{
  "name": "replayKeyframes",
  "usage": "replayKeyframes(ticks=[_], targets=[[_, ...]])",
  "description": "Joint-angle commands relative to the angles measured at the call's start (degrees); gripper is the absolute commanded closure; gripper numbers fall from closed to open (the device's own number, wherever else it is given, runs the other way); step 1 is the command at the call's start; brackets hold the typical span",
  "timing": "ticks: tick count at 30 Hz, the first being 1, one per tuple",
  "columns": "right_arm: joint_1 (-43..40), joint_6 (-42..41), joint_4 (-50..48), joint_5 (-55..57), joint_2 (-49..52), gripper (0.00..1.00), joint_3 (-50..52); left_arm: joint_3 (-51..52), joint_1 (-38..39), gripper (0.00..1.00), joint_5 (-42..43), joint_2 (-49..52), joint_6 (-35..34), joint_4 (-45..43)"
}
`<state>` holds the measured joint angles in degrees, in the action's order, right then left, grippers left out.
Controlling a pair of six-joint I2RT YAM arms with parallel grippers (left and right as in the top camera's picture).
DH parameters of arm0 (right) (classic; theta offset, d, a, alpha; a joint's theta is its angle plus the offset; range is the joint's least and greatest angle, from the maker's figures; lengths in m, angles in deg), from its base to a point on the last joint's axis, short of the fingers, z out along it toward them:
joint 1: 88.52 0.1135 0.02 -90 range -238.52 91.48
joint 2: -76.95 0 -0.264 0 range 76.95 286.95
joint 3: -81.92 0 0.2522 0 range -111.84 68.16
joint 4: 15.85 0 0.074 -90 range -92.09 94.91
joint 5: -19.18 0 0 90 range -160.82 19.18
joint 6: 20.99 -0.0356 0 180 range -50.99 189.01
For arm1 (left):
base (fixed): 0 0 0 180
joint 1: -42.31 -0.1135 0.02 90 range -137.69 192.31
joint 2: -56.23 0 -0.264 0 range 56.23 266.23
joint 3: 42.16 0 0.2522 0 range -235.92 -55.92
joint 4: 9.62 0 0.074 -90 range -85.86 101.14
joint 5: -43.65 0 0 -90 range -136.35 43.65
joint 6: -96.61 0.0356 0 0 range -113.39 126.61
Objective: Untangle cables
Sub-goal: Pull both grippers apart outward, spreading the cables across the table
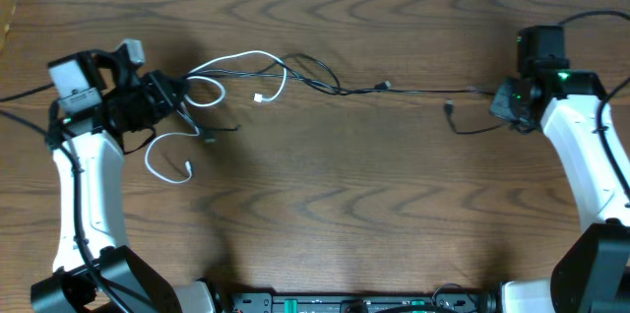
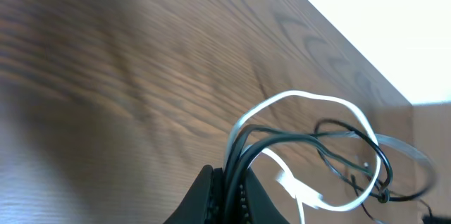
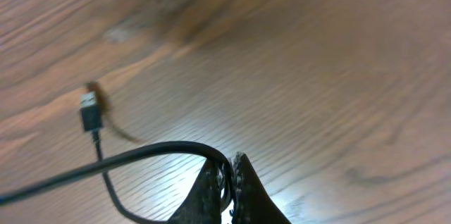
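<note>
Pinched in the right gripper [image 3: 229,176] near the right edge: black cable [image 3: 141,155]. Pinched in the left gripper [image 2: 227,185] toward the far-left corner: white cable [image 2: 303,98], tangled with black. Mid-stretch, seemingly; next, pull apart gently along the far edge.

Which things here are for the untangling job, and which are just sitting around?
For the job: white cable, black cable, left gripper and right gripper, both pinching cable.
Just there: wooden table, robot base.
</note>
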<state>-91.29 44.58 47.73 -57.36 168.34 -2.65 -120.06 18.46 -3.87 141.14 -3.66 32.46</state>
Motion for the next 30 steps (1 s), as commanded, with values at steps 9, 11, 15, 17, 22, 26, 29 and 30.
replayKeyframes(ticks=[9,11,15,17,22,26,29,30], targets=[[-11.72,-1.64,-0.74,-0.11,0.02,0.99,0.39,0.17,-6.73,0.93,-3.08,-0.42,1.86,0.35],[-12.04,-1.64,-0.83,-0.20,0.02,0.99,0.39,0.17,-6.73,0.92,-3.08,-0.42,2.14,0.37],[-11.87,-1.64,-0.96,-1.60,0.02,0.99,0.39,0.17,-6.60,0.93,-3.04,-0.42,2.12,1.55],[-11.76,-1.53,-1.18,-2.82,0.02,0.99,0.39,0.17,-6.60,0.92,-3.04,-0.42,2.16,2.86],[-11.67,4.20,-2.75,-10.82,0.02,0.99,0.39,0.17,-6.34,0.92,-1.44,-0.42,3.74,6.29],[-11.02,9.75,-4.11,-18.03,0.02,0.84,0.39,0.17,-4.46,0.92,2.56,-0.42,5.33,8.04],[-10.45,13.00,-4.39,-21.59,0.00,0.68,0.39,0.17,-1.97,0.92,3.63,-0.42,5.33,8.55],[-10.27,14.05,-4.48,-22.99,0.02,0.63,0.39,0.17,-0.94,0.93,3.63,-0.44,5.31,8.61]])
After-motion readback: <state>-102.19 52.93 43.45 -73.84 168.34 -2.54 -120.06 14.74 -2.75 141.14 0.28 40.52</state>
